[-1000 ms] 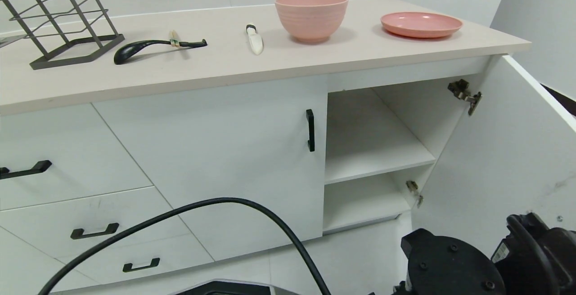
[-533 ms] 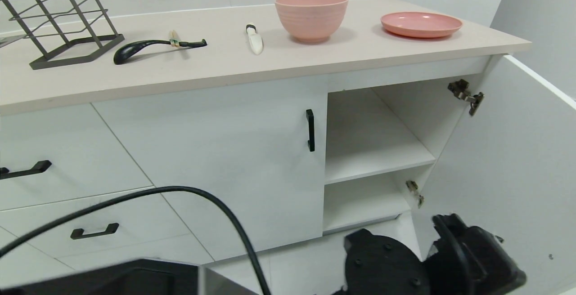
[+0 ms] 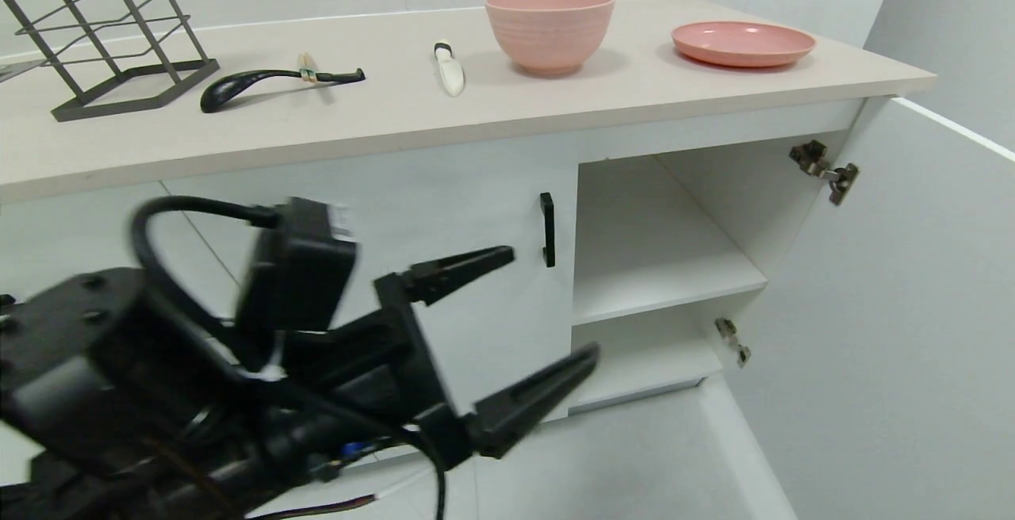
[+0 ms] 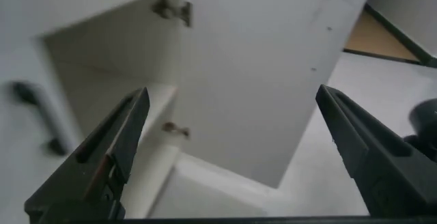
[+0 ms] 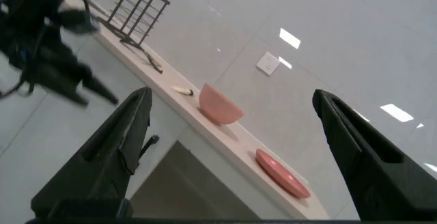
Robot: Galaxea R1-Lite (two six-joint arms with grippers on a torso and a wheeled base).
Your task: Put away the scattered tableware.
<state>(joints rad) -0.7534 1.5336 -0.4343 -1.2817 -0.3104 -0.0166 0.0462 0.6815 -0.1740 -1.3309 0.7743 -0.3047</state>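
On the countertop (image 3: 381, 120) stand a pink bowl (image 3: 549, 28) and a pink plate (image 3: 743, 42). Left of the bowl lie a small white utensil (image 3: 450, 70) and a black ladle (image 3: 270, 84). My left gripper (image 3: 549, 303) hangs open and empty below the counter, in front of the closed cabinet door and just left of the open compartment (image 3: 658, 258). In the left wrist view its fingers (image 4: 116, 149) frame the swung-out door (image 4: 273, 80). My right gripper (image 5: 232, 100) is open and empty, low down, looking up at the bowl (image 5: 220, 106) and plate (image 5: 281, 173).
A dark wire rack (image 3: 95, 28) stands at the counter's far left. The open door (image 3: 912, 290) juts out on the right beside two bare shelves. A black handle (image 3: 546, 229) is on the closed door, with drawers to the left.
My left arm has moved from the lower right to in front of the closed door. The right arm has stayed out of the head view. The cabinet door has swung wider open.
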